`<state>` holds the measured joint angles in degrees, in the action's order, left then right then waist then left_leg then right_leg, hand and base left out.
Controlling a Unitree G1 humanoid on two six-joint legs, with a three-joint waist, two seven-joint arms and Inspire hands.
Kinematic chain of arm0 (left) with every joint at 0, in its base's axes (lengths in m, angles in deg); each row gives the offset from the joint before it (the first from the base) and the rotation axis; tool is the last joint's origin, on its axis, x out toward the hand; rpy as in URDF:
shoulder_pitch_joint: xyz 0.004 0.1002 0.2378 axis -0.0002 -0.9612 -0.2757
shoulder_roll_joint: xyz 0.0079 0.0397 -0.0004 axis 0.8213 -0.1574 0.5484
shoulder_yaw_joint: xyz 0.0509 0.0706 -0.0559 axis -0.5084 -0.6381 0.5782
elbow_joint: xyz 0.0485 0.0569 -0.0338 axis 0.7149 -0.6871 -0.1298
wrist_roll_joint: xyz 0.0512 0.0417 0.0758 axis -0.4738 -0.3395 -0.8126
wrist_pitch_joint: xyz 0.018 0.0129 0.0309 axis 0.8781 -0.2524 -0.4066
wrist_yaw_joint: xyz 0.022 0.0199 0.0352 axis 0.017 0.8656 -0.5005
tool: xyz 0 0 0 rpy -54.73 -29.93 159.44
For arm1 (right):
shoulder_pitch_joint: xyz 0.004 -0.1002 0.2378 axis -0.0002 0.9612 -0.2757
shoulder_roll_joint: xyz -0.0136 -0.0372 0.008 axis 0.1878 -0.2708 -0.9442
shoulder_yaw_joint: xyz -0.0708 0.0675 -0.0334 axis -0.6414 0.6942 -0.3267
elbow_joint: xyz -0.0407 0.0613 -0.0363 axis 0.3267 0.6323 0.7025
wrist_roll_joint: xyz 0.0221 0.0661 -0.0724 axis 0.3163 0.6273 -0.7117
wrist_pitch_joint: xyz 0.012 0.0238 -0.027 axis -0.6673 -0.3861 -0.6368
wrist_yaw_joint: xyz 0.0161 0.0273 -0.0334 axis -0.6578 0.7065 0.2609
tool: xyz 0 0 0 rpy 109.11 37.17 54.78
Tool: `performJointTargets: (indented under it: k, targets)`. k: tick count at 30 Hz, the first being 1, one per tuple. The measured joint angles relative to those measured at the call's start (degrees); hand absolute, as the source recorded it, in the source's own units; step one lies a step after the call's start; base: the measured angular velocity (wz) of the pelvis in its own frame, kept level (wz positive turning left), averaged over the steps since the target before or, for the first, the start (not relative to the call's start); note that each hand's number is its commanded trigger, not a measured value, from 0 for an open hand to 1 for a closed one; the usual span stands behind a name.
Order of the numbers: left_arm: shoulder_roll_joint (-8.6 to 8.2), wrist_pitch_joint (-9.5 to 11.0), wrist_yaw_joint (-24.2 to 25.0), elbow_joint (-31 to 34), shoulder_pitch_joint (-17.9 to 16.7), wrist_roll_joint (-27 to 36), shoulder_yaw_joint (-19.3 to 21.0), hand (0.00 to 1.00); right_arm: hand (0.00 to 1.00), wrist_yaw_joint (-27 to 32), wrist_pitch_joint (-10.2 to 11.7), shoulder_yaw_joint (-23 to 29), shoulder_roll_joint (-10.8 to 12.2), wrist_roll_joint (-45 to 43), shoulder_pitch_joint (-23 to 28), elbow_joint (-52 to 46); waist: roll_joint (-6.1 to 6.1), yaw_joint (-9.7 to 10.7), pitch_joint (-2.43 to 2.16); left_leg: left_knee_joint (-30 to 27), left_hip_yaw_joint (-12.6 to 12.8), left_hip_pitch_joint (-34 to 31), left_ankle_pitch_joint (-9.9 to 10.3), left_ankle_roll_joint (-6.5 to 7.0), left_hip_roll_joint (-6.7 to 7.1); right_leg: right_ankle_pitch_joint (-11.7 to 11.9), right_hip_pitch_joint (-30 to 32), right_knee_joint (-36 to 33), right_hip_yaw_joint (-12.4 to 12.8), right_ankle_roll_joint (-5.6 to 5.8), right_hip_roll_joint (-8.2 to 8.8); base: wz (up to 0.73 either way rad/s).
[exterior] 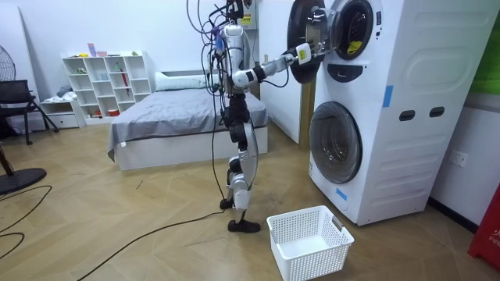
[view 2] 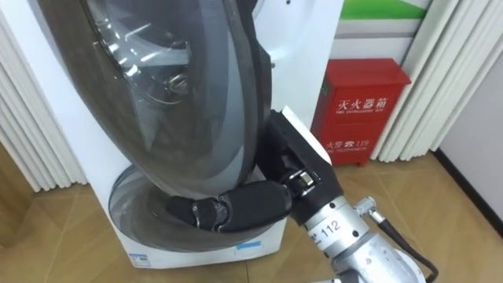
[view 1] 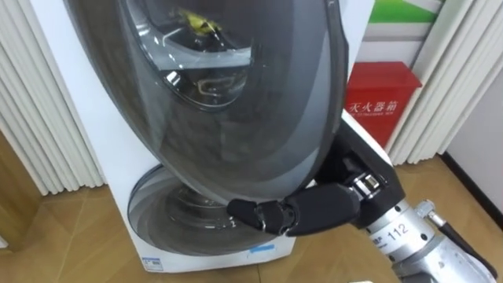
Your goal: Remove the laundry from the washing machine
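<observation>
While your robot stands on the wooden floor facing the stacked washing machine [exterior: 406, 101], its right arm reaches up and out to the upper machine's door [view 1: 236, 102]. You see that round, dark-glass door swung open, close before the head camera. The right hand [view 1: 314, 211] sits at the door's lower edge, and its dark fingers [view 1: 255, 214] are open against that rim, so the hand is gripping neither the door nor any clothing.

You can find the clothes in the room view: a yellow piece of cloth [exterior: 353, 47] lies inside the upper drum, behind the open door, apart from the hand. A yellow patch also shows through the door glass at the top of the left eye view.

Below the hand you see the lower machine's round door [exterior: 336, 142], closed. A white mesh basket [exterior: 312, 251] stands on the floor in front of the lower machine, near the robot's feet. A red box [view 1: 381, 102] stands on the floor beside the machine, against white curtains [view 1: 460, 79]. Behind the robot in the room view are a bed [exterior: 172, 117] with a grey cover and a white shelf [exterior: 105, 82] against the far wall.
</observation>
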<state>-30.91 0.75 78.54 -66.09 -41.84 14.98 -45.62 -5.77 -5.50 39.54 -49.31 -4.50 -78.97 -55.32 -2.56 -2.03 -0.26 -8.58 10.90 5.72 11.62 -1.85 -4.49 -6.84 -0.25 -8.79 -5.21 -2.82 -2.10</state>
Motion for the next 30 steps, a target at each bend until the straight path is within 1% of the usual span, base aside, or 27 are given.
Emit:
performJointTargets:
  k: [3,8,10,12,14,17,19,24,27,30]
  targets:
    - [0.01,0.19,0.03,0.14,0.00,-0.01,0.04,0.00,0.00,-0.55,0.00,0.02,-0.03,-0.31,-0.12,-0.38,0.00,0.04,0.00,0.01,0.05,-0.04,0.00,0.00,-0.03,0.01,0.17,-0.03,0.11,-0.01,-0.01,-0.05]
    - [0.04,1.50,1.09,0.09,0.32,0.08,0.01,0.00,0.00,-1.20,0.00,-0.03,-0.19,-0.51,-0.15,-0.71,-0.05,-0.10,-0.02,0.00,-0.06,0.00,0.00,0.00,-0.11,0.01,0.26,-0.04,0.18,-0.01,-0.07,-0.01]
    - [0.07,1.71,1.09,0.01,0.35,0.08,-0.08,0.00,0.00,-1.33,0.00,-0.19,-0.04,-0.48,-0.15,-0.72,-0.08,-0.20,-0.01,-0.01,-0.21,0.04,0.00,0.00,-0.14,0.03,0.27,-0.10,0.12,-0.05,-0.06,0.00]
    - [0.17,1.73,1.07,0.01,0.33,0.06,-0.06,0.00,0.00,-1.43,0.00,-0.37,-0.04,-0.47,-0.15,-0.72,-0.23,-0.26,0.07,0.00,-0.27,0.05,0.00,0.00,-0.20,0.05,0.31,-0.12,0.12,-0.08,-0.02,0.00]
    - [0.35,1.91,1.01,-0.32,0.17,-0.02,0.06,0.00,0.00,-1.95,0.00,-0.53,0.01,-0.64,-0.15,-0.73,-0.65,-0.47,0.18,0.00,-0.30,0.04,0.00,0.00,-0.31,0.10,0.32,-0.10,0.05,-0.17,-0.02,0.00]
    - [0.48,1.81,1.33,-0.34,0.01,-0.16,0.09,0.00,0.00,-2.61,-0.01,-0.27,0.11,-0.90,-0.15,-0.73,-1.04,-0.62,0.14,-0.01,-0.63,-0.15,-0.01,-0.01,-0.41,0.16,0.39,-0.05,-0.46,-0.29,-0.03,0.00]
    - [0.74,1.65,1.54,-0.16,0.17,-0.09,0.07,0.00,0.00,-2.59,-0.01,-0.36,0.12,-1.17,-0.15,-0.72,-1.24,-1.50,0.11,0.01,-0.61,-0.14,-0.03,-0.04,-0.52,0.27,0.64,-0.16,-0.26,-0.50,-0.15,-0.09]
    - [0.92,1.50,1.06,-0.58,-0.18,-0.12,0.02,0.00,0.00,-1.41,-0.01,-1.62,0.44,-1.67,-0.10,-0.67,-1.85,-2.25,0.08,-0.02,-0.69,-0.08,-0.33,-0.52,-0.88,0.52,0.65,-0.27,-0.47,-0.99,-0.46,-0.01]
    - [0.94,1.42,0.89,-1.05,-0.22,-0.16,0.04,0.00,0.00,-0.08,-0.01,-2.36,0.60,-2.65,-0.02,-0.58,-2.04,-2.57,0.07,-0.05,-1.62,-0.36,-0.60,-0.95,-0.99,0.53,0.65,-0.42,-1.40,-1.36,-0.44,0.14]
    - [0.94,1.44,0.92,-1.04,-0.33,-0.64,0.17,0.00,0.00,0.40,-0.01,-2.94,0.61,-3.89,0.01,-0.55,-2.06,-2.93,0.07,-0.10,-1.83,-0.55,-0.86,-1.36,-1.15,0.34,0.81,-0.91,-2.23,-1.62,-0.38,0.14]
